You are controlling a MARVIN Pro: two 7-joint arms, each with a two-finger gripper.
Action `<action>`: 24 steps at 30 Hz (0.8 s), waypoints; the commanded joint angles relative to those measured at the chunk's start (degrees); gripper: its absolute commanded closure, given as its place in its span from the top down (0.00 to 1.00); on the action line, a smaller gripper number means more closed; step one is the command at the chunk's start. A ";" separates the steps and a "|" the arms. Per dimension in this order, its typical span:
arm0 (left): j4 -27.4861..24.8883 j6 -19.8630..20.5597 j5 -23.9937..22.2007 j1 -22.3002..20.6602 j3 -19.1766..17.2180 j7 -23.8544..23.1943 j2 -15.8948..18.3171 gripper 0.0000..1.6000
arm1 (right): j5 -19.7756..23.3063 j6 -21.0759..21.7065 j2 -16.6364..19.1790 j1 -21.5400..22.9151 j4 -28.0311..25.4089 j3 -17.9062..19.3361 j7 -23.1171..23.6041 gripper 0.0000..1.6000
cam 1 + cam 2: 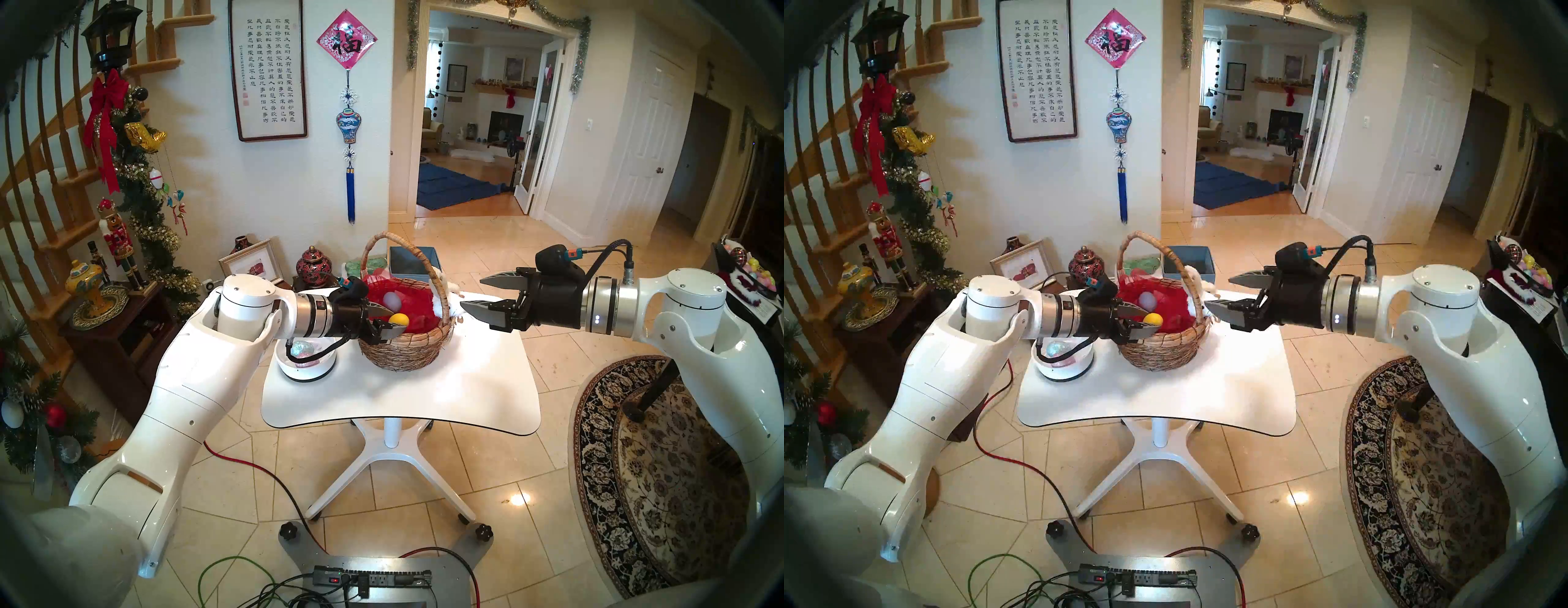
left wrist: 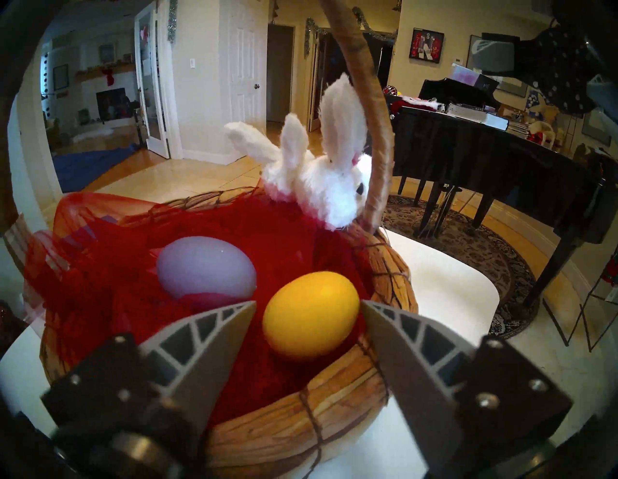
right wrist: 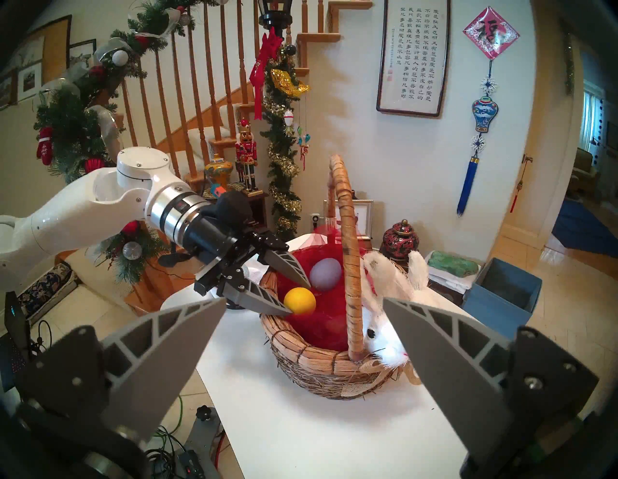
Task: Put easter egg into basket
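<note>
The left gripper (image 2: 307, 309) is hanging spread around the yellow egg (image 2: 311, 314), seemingly resting in the basket (image 2: 334, 418); the right gripper (image 1: 481, 295) is gaping.

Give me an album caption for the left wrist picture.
Open claw over a yellow egg lying beside a lilac egg in the bunny basket.

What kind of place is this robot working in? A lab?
Not a lab: it looks like a family home, decorated for the holidays. A wooden staircase wound with a garland rises beside it, and a living room with a fireplace shows through the doorway.

Yellow egg (image 2: 310, 313) – red-lined basket (image 2: 351, 398) – lilac egg (image 2: 205, 267)
</note>
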 commanded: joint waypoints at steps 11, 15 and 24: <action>-2.54 1.53 -2.54 -0.35 -3.22 -0.98 0.09 1.00 | -0.07 -0.23 0.12 0.29 0.01 0.34 -0.15 1.00; -3.65 2.06 -3.66 0.06 -4.50 -1.65 0.28 1.00 | -0.05 -0.24 0.14 0.29 0.01 0.33 -0.17 1.00; -8.12 3.67 -5.78 3.10 -8.44 -2.65 2.14 1.00 | -0.01 -0.26 0.18 0.29 0.01 0.30 -0.19 1.00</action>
